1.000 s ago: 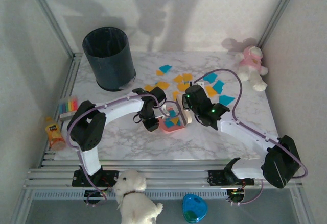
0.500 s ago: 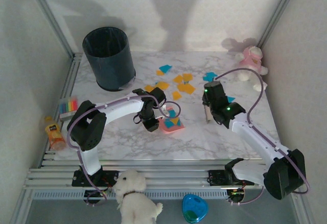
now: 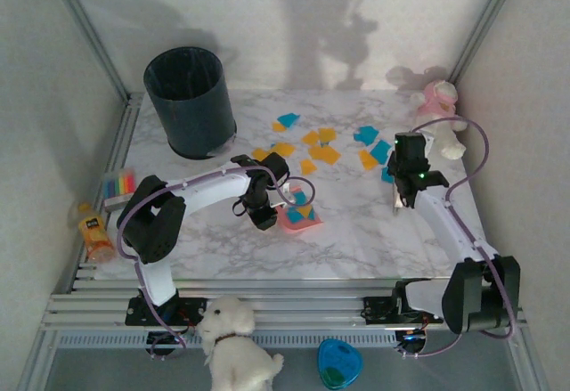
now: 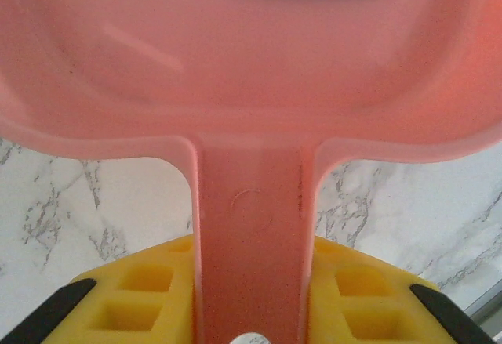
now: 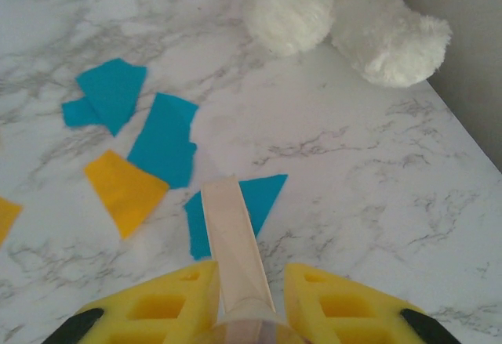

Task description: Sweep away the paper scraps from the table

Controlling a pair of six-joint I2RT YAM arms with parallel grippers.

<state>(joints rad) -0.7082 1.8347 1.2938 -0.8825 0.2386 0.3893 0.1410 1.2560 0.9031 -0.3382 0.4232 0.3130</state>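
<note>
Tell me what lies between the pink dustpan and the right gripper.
In the top view, the table between pink dustpan and right gripper is bare; the paper scraps lie farther back.

paper scraps (image 3: 325, 154) on table (image 3: 356, 235), bin (image 3: 189, 99) far-left

Orange & teal paper scraps (image 3: 326, 154) scattered on marble table (image 3: 356, 240).

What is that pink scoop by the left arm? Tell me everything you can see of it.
A small pink dustpan of glossy plastic: a shallow rounded tray with a flat straight handle. The left gripper is shut on the handle. It sits near the table's middle, holding teal and orange paper scraps.
</note>
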